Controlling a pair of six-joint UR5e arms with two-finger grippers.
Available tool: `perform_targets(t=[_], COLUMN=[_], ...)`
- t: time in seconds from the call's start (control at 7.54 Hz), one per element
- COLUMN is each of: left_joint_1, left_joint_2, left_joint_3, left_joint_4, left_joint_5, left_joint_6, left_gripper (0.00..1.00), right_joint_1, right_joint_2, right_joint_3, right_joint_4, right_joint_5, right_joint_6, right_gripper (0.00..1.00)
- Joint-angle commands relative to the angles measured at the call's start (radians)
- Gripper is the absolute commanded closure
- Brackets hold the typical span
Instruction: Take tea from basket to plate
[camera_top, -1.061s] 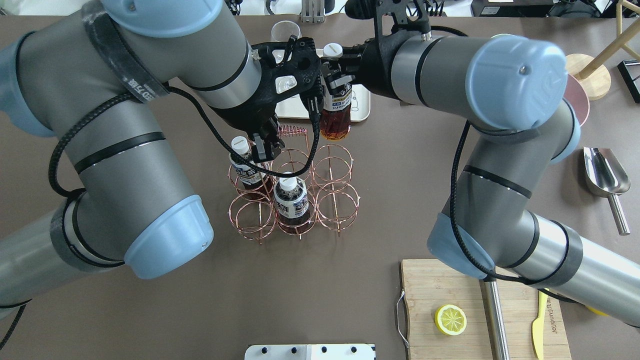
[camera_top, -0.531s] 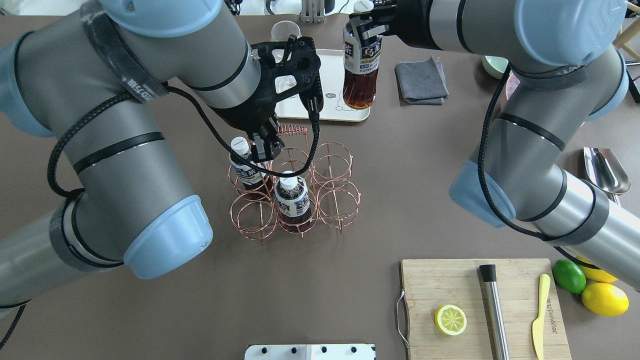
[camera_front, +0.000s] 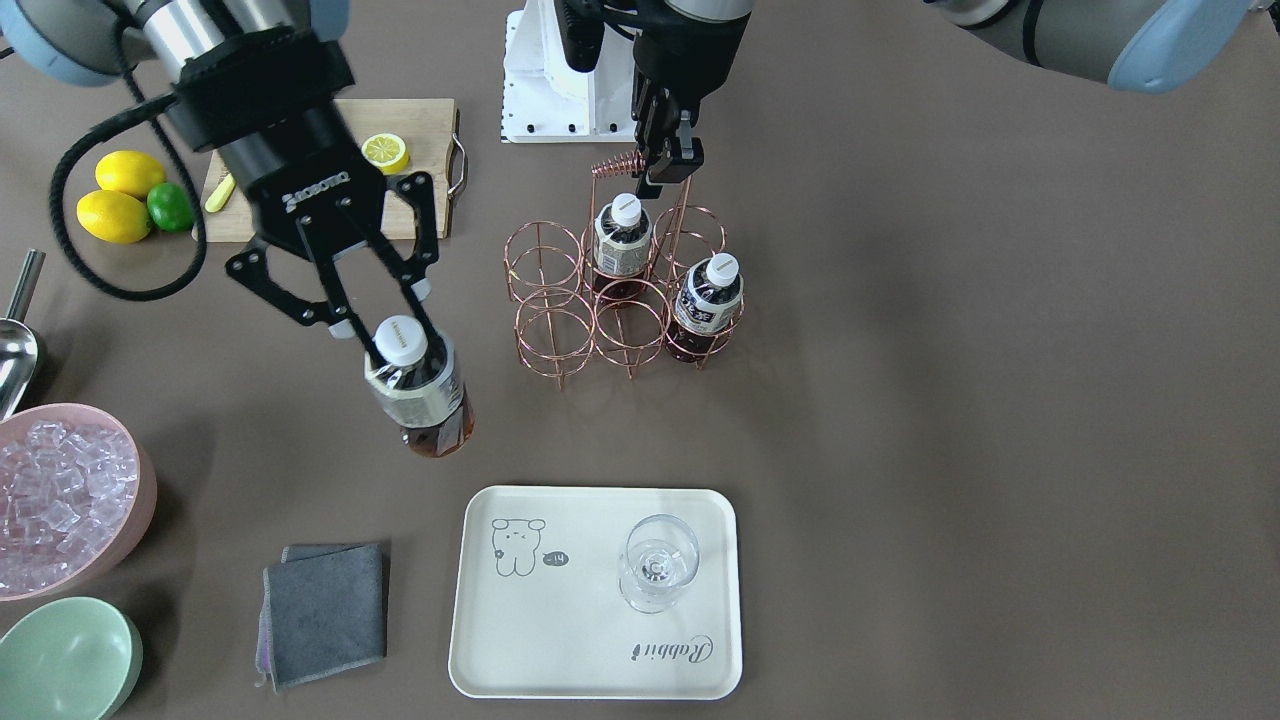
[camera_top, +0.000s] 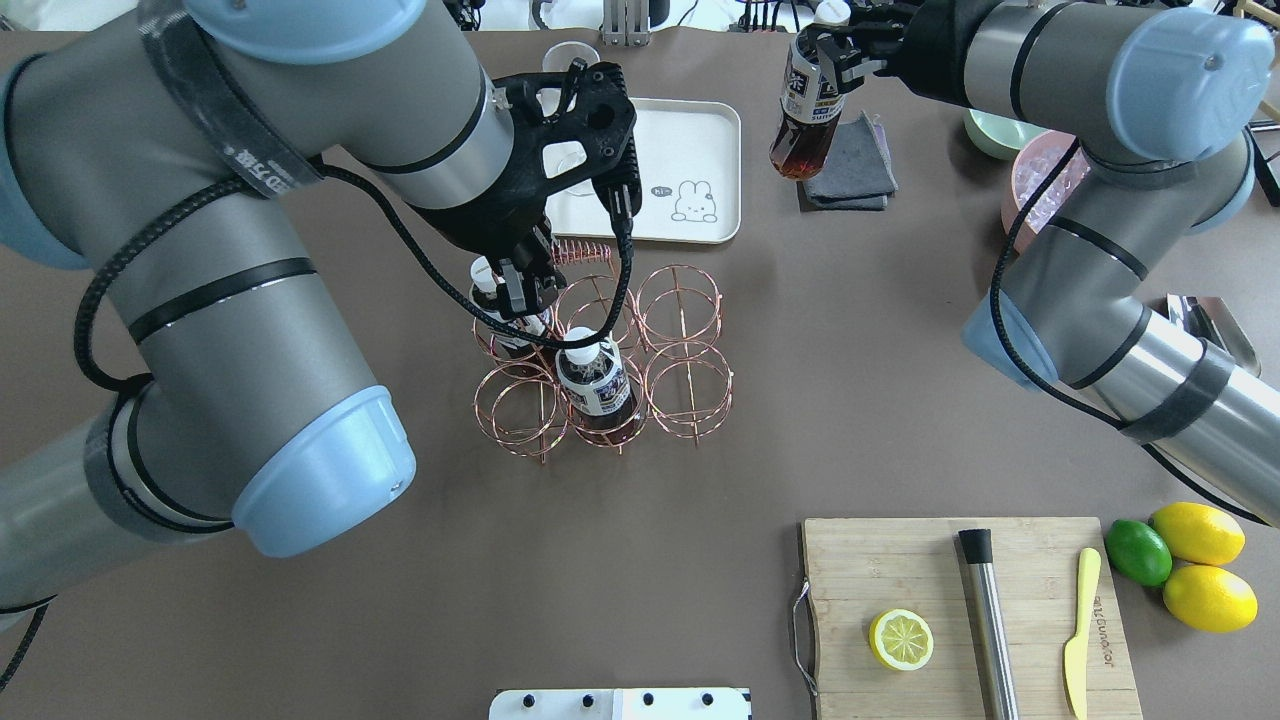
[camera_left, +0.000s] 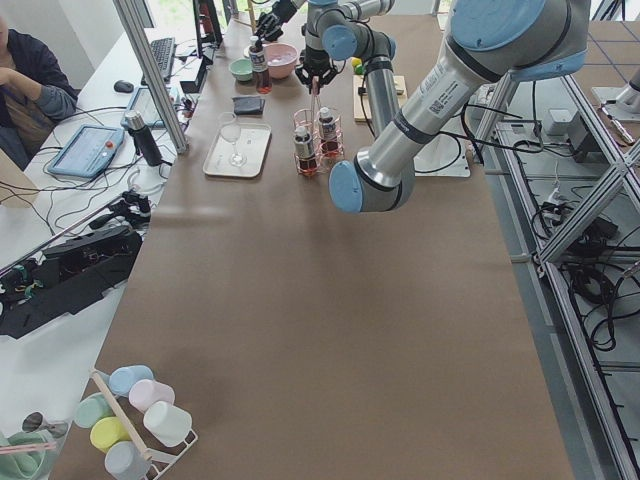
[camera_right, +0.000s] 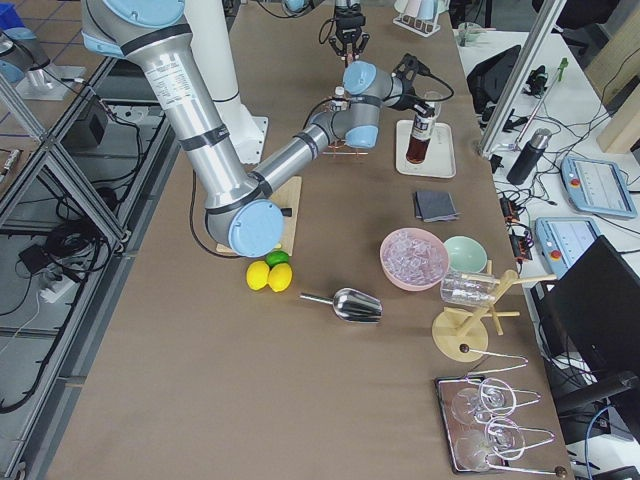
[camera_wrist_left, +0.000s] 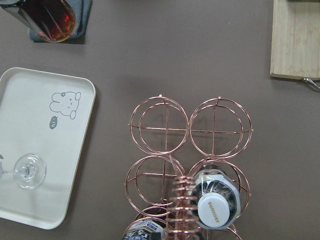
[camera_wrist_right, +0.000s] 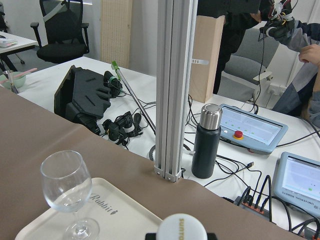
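My right gripper (camera_top: 825, 62) is shut on the neck of a tea bottle (camera_top: 806, 115) and holds it in the air over a grey cloth, to the right of the plate (camera_top: 705, 135). In the front-facing view this gripper (camera_front: 402, 342) and its tea bottle (camera_front: 420, 395) hang short of the plate (camera_front: 590, 610). My left gripper (camera_front: 667, 170) is shut on the coiled handle (camera_front: 618, 163) of the basket (camera_front: 545, 265). Two more tea bottles (camera_front: 622, 240) (camera_front: 708, 305) stand in its rings. The left wrist view shows the basket (camera_wrist_left: 159, 125) from above.
A wine glass (camera_front: 657, 572) stands on the plate. The grey cloth (camera_front: 325, 610), a pink bowl of ice (camera_front: 60, 490) and a green bowl (camera_front: 65, 660) lie on my right. A cutting board (camera_top: 880, 560) with a lemon half, lemons (camera_top: 1208, 597) and a scoop (camera_top: 1215, 335) are nearer me.
My right gripper has carried its tea bottle from by the basket, over the plate, to above the grey cloth. The basket has shifted a little with my left gripper.
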Motion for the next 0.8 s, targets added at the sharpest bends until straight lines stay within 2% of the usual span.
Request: perform_targets(t=[0.0, 0.27, 0.4, 0.66], left_joint_1=[-0.046, -0.133, -0.181, -0.329], left_joint_2=[0.003, 0.029, 0.054, 0.121], left_joint_3=[-0.02, -0.036, -0.034, -0.022], left_joint_4=[0.001, 0.004, 0.005, 0.005], left_joint_5=[-0.005, -0.014, -0.035, -0.153], left_joint_6=[0.007, 0.078, 0.133, 0.285], left_gripper=[1.0, 1.0, 1.0, 1.0], right_joint_1=[0.001, -0.031, -0.057, -0.112], right_joint_2=[0.095, 0.251, 0.294, 0.295], right_joint_3=[-0.246, -0.419, -0.47, -0.486], right_joint_4=[0.198, 0.192, 0.189, 0.189], right_joint_5=[-0.034, -0.086, -0.132, -0.165], right_joint_6=[0.036, 0.081, 0.093, 0.095], right_gripper=[1.0, 1.0, 1.0, 1.0])
